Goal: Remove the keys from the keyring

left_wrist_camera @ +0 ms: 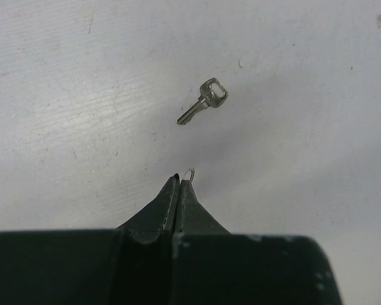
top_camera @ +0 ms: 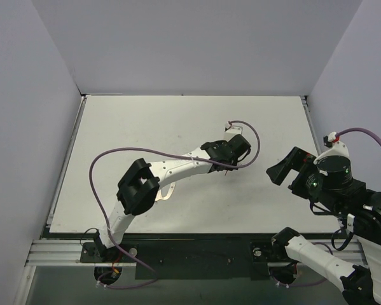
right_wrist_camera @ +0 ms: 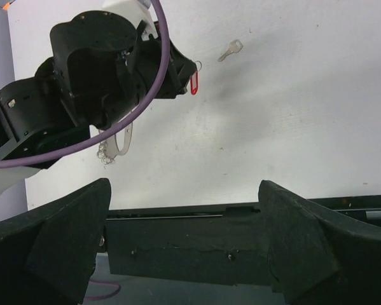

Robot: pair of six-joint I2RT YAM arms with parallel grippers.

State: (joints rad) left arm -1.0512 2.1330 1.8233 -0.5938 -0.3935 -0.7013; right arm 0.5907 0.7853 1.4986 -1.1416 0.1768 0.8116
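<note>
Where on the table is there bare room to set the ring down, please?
The far strip of the table, between the back wall and the left arm, is bare. It is crowded just ahead of the left pincer and its ring, where the loose key lies, and toward the right pincer.

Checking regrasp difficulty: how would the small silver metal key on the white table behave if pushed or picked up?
The small silver metal key looks stiff and light; a nudge would probably slide it, not roll it. Lying flat on the white table, it likely offers little edge to grip.
</note>
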